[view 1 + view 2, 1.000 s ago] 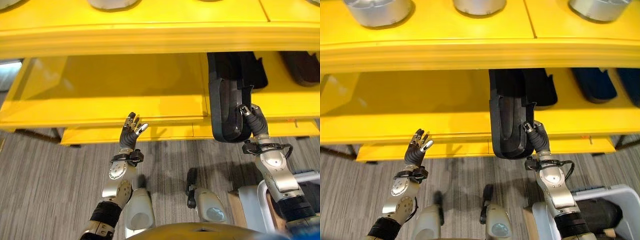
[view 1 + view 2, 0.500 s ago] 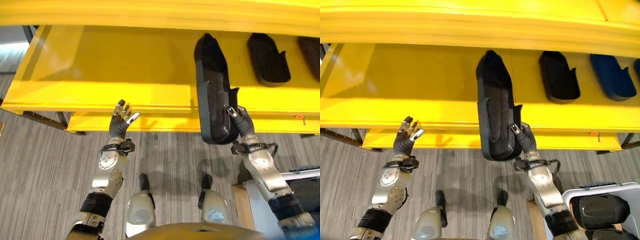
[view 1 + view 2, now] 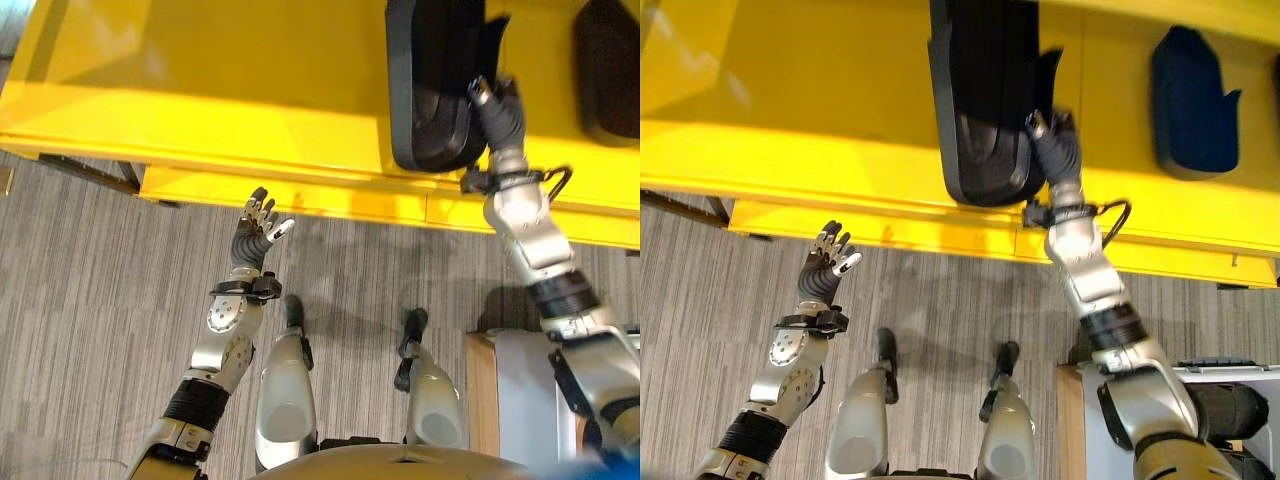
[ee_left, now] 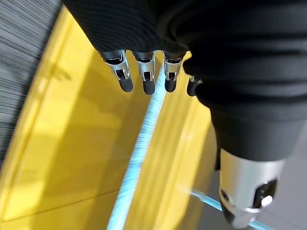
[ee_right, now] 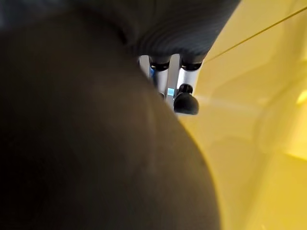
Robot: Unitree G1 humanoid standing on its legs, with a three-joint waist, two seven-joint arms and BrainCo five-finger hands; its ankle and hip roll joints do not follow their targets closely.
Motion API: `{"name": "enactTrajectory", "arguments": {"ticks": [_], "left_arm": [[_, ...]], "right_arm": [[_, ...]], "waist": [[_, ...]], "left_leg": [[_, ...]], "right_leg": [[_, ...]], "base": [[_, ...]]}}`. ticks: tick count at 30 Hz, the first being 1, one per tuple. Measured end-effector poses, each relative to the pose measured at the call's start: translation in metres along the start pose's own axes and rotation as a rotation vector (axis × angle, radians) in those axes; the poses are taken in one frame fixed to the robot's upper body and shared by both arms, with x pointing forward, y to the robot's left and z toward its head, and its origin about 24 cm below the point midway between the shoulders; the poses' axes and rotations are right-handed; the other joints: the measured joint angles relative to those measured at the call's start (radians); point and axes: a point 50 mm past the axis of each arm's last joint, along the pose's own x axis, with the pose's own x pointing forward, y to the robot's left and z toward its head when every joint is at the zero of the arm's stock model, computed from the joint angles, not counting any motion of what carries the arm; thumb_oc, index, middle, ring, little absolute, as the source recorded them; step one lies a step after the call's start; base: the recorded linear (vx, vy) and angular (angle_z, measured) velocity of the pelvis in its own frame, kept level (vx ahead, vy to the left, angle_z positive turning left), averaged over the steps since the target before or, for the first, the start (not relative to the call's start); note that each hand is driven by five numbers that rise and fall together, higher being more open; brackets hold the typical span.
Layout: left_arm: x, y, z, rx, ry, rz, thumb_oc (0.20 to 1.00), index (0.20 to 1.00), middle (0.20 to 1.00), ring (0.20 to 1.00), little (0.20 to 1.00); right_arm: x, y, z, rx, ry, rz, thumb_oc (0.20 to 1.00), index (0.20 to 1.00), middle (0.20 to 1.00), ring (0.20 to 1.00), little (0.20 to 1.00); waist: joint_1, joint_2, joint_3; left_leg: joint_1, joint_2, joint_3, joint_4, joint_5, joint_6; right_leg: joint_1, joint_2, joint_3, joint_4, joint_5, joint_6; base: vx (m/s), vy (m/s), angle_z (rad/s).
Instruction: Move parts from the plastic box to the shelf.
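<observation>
Left eye view: we see the right hand (image 3: pixel 498 112) raised to the yellow shelf (image 3: pixel 200 110), with its fingers curled on the near right edge of a long black part (image 3: pixel 432 90). The part lies lengthwise on the shelf board, its rounded near end close to the shelf's front lip and its far end running out of the top of the frame. In the right wrist view the part (image 5: pixel 86 143) is a broad dark mass against the palm, with fingertips (image 5: pixel 186 103) showing past its edge and the shelf (image 5: pixel 259 120) beyond them. We read the right hand as clamped on the part. A second black part (image 3: pixel 608 70) lies on the same board well to the right of the first; in the right eye view it appears dark blue-black (image 3: pixel 1193 100), flat on the board and apart from the held part. The left hand (image 3: pixel 255 240) hangs over the grey striped floor (image 3: pixel 80 290), just in front of the shelf's lower yellow rail (image 3: pixel 300 195), palm facing inward and touching nothing. In the left wrist view its fingers (image 4: pixel 144 76) are straight, spread slightly apart, and hold nothing. At the lower right of the right eye view, we see a corner of the grey plastic box (image 3: pixel 1240 375) with a dark part (image 3: pixel 1228 410) in it.
</observation>
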Motion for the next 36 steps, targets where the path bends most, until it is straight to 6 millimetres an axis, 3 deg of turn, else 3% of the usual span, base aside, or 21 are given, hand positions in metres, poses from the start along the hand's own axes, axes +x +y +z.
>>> {"name": "enactTrajectory", "arguments": {"ticks": [2,5,13,19,23,26,36], "left_arm": [[0.0,0.003,0.002,0.005,0.0,0.001,1.0,1.0,1.0,1.0,1.0],[0.001,-0.001,0.013,0.014,-0.033,-0.04,1.0,1.0,1.0,1.0,1.0],[0.001,-0.004,0.011,-0.007,-0.015,-0.064,1.0,1.0,1.0,1.0,1.0],[0.0,-0.008,0.007,-0.025,0.007,-0.083,1.0,1.0,1.0,1.0,1.0],[0.005,-0.018,0.009,-0.025,0.001,-0.128,1.0,1.0,1.0,1.0,1.0],[0.004,-0.027,0.005,-0.024,0.02,-0.171,1.0,1.0,1.0,1.0,1.0],[0.008,-0.03,0.01,-0.024,-0.001,-0.183,1.0,1.0,1.0,1.0,1.0]], "right_arm": [[0.01,-0.007,0.006,-0.005,-0.006,-0.033,0.2,0.2,0.2,0.2,0.2],[0.045,-0.013,0.017,-0.046,0.023,-0.065,0.2,0.2,0.2,0.2,0.2],[0.074,-0.029,0.02,-0.072,0.112,-0.161,0.2,0.2,0.2,0.2,0.2],[0.067,-0.057,-0.017,-0.171,0.325,-0.247,0.2,0.2,0.2,0.2,0.2],[0.074,-0.063,-0.009,-0.172,0.338,-0.269,0.2,0.2,0.2,0.2,0.2],[0.078,-0.067,-0.004,-0.174,0.348,-0.283,0.2,0.2,0.2,0.2,0.2],[0.081,-0.063,0.0,-0.192,0.337,-0.269,0.2,0.2,0.2,0.2,0.2]], "waist": [[0.003,0.001,0.018],[0.002,0.009,0.039],[0.015,0.025,0.051],[0.045,0.033,0.064],[0.049,0.037,0.064],[0.052,0.058,0.065],[0.051,0.063,0.062]], "left_leg": [[-0.015,0.001,0.0,0.01,0.0,0.0],[-0.055,0.008,0.0,0.032,0.002,0.0],[-0.121,0.012,-0.001,0.07,0.001,0.004],[-0.132,0.011,-0.005,0.079,0.0,0.004],[-0.137,0.01,-0.006,0.081,0.002,0.006],[-0.14,-0.003,-0.007,0.075,0.007,0.013],[-0.15,-0.006,-0.014,0.075,0.011,0.013]], "right_leg": [[-0.018,-0.001,0.005,0.015,-0.001,-0.002],[-0.072,0.001,0.019,0.048,-0.001,-0.003],[-0.15,-0.004,0.034,0.094,-0.003,-0.009],[-0.157,-0.005,0.035,0.102,-0.007,-0.015],[-0.16,-0.007,0.034,0.104,-0.004,-0.011],[-0.167,-0.019,0.031,0.111,-0.005,-0.01],[-0.174,-0.021,0.028,0.115,-0.004,-0.01]], "base": [[-0.07,0.002,-0.06],[-0.05,-0.005,-0.1],[-0.03,-0.002,-0.02],[0.04,-0.012,0.01],[0.0,-0.003,0.01],[0.0,-0.011,0.05],[0.0,-0.001,0.01]]}}
